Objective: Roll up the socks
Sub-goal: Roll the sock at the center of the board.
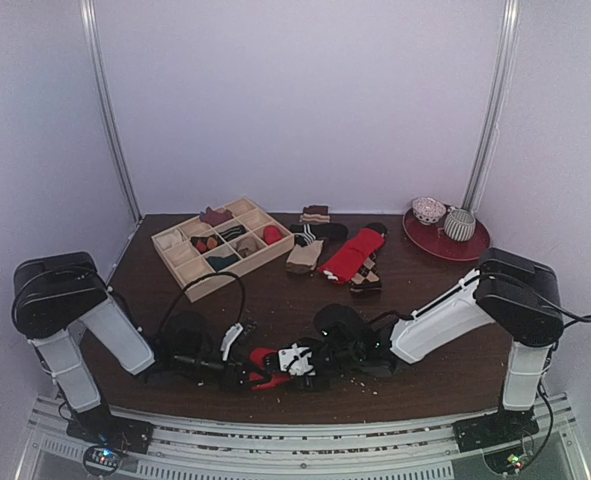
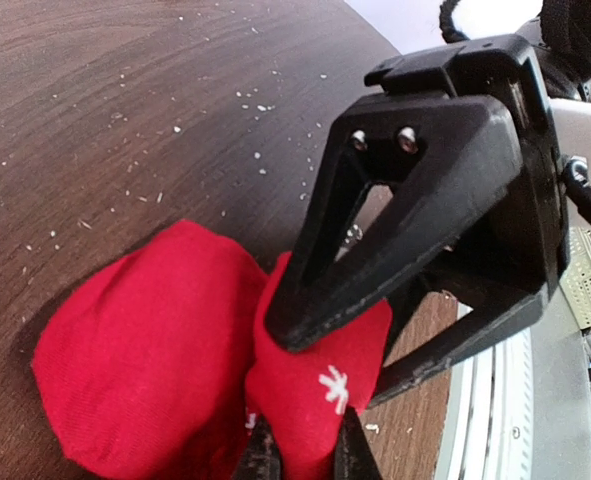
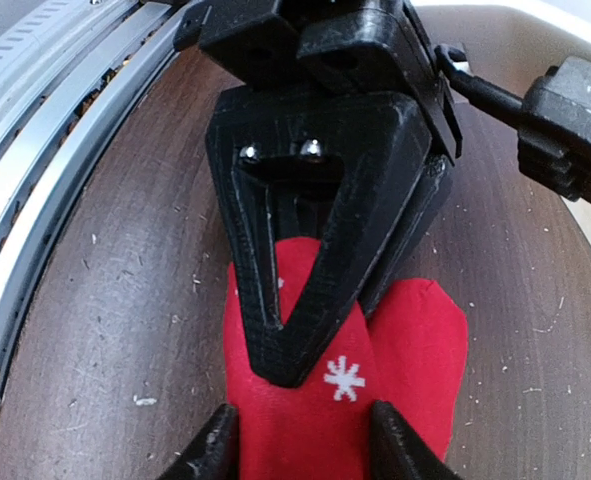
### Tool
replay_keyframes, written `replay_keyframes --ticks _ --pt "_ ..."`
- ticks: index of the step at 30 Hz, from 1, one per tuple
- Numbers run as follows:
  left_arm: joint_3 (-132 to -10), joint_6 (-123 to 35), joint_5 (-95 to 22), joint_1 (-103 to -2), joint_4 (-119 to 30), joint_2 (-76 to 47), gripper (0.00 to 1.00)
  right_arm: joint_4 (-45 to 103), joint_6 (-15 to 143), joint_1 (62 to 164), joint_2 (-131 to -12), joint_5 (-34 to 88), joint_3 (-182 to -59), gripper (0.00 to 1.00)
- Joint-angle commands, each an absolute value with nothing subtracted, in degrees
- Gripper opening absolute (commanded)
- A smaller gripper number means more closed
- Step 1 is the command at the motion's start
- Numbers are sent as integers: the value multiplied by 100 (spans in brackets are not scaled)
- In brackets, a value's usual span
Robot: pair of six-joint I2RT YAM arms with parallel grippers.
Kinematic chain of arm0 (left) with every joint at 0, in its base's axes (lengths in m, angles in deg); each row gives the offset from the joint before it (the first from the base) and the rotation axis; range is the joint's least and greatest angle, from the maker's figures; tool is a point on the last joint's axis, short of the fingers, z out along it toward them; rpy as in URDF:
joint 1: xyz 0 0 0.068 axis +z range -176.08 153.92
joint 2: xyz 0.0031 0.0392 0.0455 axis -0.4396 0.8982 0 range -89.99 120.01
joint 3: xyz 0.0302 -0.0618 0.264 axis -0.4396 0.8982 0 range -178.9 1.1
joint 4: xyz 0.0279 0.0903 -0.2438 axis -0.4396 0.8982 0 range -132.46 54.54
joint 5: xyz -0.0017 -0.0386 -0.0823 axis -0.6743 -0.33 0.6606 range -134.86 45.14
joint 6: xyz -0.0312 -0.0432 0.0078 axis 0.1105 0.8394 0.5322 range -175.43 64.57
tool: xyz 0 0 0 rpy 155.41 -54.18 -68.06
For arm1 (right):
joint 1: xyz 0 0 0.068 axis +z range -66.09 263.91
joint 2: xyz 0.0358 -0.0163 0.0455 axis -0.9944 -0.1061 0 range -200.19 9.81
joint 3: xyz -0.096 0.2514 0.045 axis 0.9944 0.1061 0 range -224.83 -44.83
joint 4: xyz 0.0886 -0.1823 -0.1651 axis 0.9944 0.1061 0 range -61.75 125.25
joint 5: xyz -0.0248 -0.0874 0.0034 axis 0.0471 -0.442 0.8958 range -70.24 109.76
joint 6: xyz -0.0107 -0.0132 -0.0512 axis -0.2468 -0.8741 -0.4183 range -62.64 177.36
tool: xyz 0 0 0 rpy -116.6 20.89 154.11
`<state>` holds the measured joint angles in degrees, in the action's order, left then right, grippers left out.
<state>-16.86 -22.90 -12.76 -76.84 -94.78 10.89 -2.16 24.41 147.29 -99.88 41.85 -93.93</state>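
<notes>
Red sock (image 1: 265, 366) bunched at the table's (image 1: 275, 300) near edge, long axis running claw to claw; my left claw (image 2: 300, 452) is pinched tight on the snowflake fold; my right claw (image 3: 305, 450) meets it head-on, jaws astride that fold; biting or not, can't tell; both equally near.
</notes>
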Motion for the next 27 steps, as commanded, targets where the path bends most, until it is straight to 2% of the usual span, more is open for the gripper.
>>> replay_keyframes --ticks 1,3,6,8,10,11,15,18,21,27 --pt "-1476 -2231 -956 -7723 -8788 1358 0 91 2592 14737 -10318 3699 -9545 37" --pt "-1487 -2315 -902 -7716 -8809 1283 3 221 2678 14733 -10425 3536 -9557 30" --pt "-1504 -2571 -1139 -7715 -8623 886 24 1052 2968 14699 -10639 3658 -10024 24" --pt "-1458 -2838 -1544 -7715 -8369 332 35 1625 3148 14667 -10760 3990 -10318 24" --pt "-1442 -3243 -2057 -7719 -7957 -311 55 2218 3359 14631 -10857 4224 -10643 23" --pt "-1416 -3442 -2310 -7717 -7786 -646 59 2456 3449 14601 -10894 4432 -10777 23" --pt "-1073 -4035 -3004 -7733 -7835 -1832 63 3703 3960 14432 -11212 4983 -11473 24" --pt "-597 -4279 -3244 -7762 -8255 -2197 63 4635 4192 14330 -11571 5293 -12004 24" --pt "-314 -4528 -3486 -7877 -8740 -2119 63 5209 4405 14229 -11749 5609 -12258 24" --pt "-297 -4688 -3376 -7918 -9803 -1134 61 5562 4907 13900 -12016 6104 -12346 24"
